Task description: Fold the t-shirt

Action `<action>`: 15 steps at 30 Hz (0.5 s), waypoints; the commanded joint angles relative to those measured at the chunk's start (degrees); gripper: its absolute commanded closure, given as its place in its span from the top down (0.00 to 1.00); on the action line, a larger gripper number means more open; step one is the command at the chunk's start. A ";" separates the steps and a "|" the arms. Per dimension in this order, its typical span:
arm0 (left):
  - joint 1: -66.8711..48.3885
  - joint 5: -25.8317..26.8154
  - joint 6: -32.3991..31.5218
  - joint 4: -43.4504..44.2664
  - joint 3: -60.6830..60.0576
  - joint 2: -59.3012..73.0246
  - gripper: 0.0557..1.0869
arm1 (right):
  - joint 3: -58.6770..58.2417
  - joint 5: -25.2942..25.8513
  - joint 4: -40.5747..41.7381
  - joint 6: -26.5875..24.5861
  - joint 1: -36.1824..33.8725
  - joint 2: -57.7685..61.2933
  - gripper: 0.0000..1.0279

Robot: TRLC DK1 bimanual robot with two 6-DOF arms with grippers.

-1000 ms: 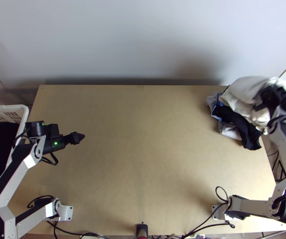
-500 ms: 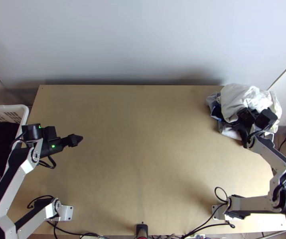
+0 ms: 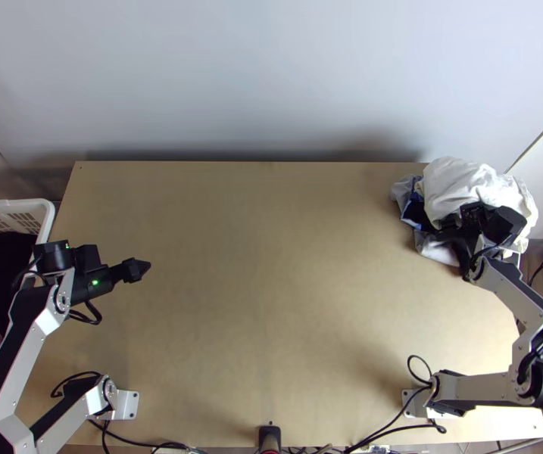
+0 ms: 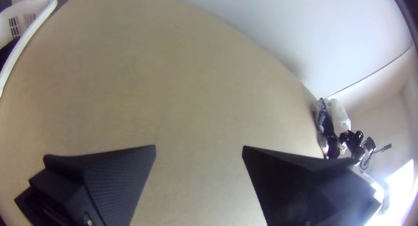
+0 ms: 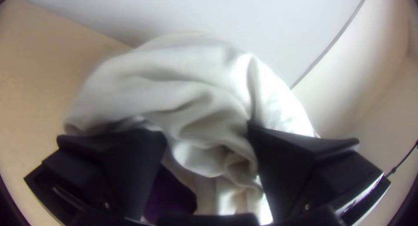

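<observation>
T-shirt (image 5: 187, 86), as I judge the white cloth to be, though no collar or sleeve can be made out, lies bunched just beneath and beyond the right claw (image 5: 207, 136), whose fingers stand apart with loose folds between them and are clamped on nothing that I can see; it tops a mixed heap, with a dark garment (image 3: 415, 212) sticking out on the side nearer the other arm; the right claw is probably set low over the folds so that closing would pinch this top piece alone, though a garment underneath could come along; the left claw (image 4: 199, 148), fingers also apart, waits well off from the heap over bare wood, perhaps to leave the middle free for spreading; as for edges, the table's (image 3: 271, 303) far right corner is close by the right claw, with the wall (image 3: 271, 76) just beyond, so lifting first and then drawing inward seems safest; between the two claws runs a broad open stretch, ample for laying the shirt flat; a white basket (image 3: 48, 216) stands behind the left claw, limiting its room outward.
</observation>
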 commanded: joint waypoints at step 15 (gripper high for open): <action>3.97 -1.36 1.27 -2.08 -1.98 -8.26 0.94 | -4.29 -4.05 -37.17 14.90 15.39 -42.36 0.95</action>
